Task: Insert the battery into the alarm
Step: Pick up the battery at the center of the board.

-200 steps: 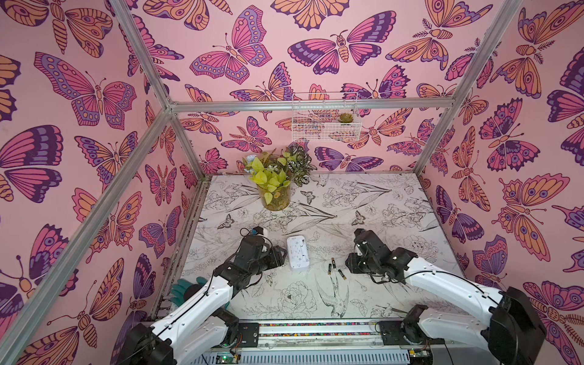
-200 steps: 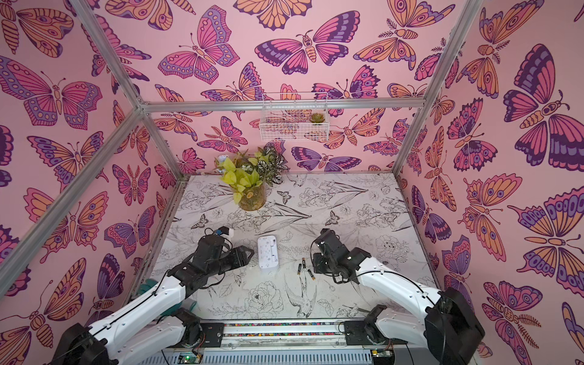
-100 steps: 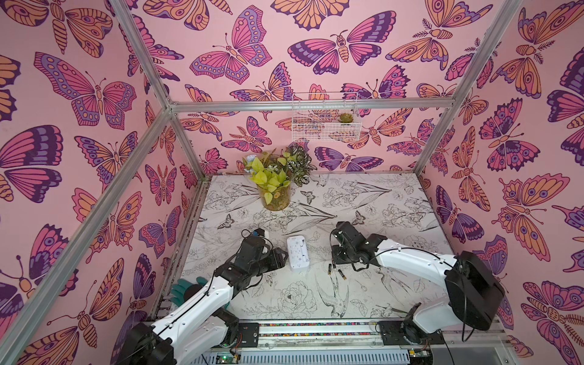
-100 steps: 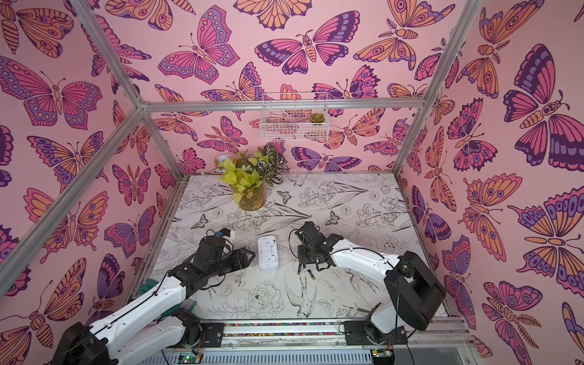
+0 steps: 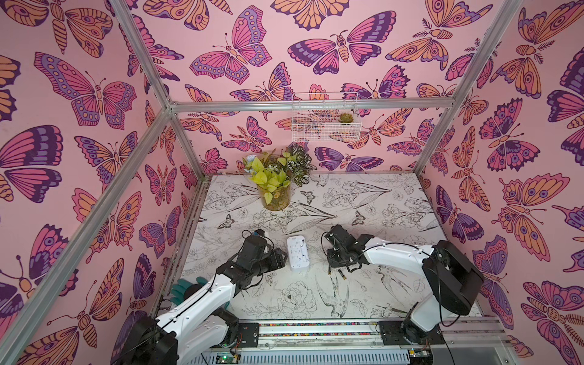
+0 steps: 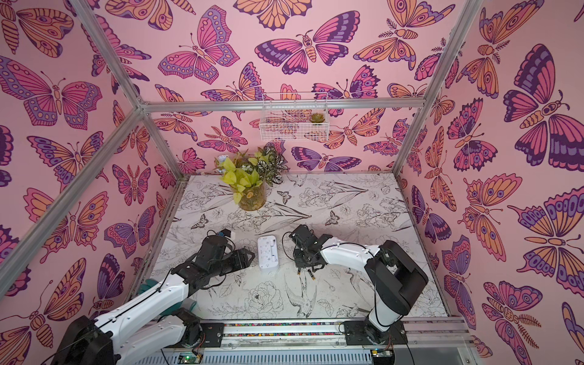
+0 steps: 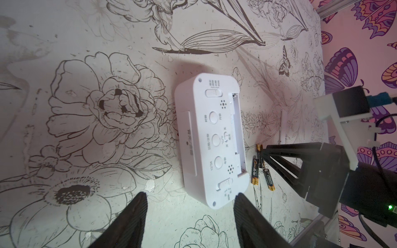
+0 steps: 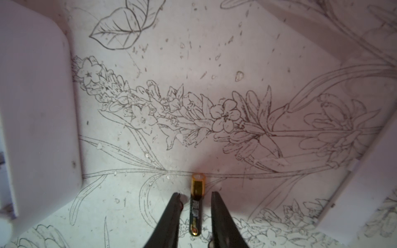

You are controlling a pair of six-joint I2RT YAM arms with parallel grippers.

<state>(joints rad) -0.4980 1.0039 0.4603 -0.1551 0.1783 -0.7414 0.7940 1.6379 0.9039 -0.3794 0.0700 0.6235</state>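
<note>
Your right pincer [image 8: 196, 193] has swung in from the side and narrowed over one AAA battery [image 8: 197, 206]. Its jaws straddle it without touching yet, so nothing's held. The alarm [image 7: 214, 139] lies back-up on the tabletop [image 7: 86, 43] just beside, slot uncovered. Your left pincer [image 7: 190, 194] gapes empty at its end.

The alarm [image 7: 211, 139] is matt white plastic, the battery [image 8: 196, 206] glossy metallic.
</note>
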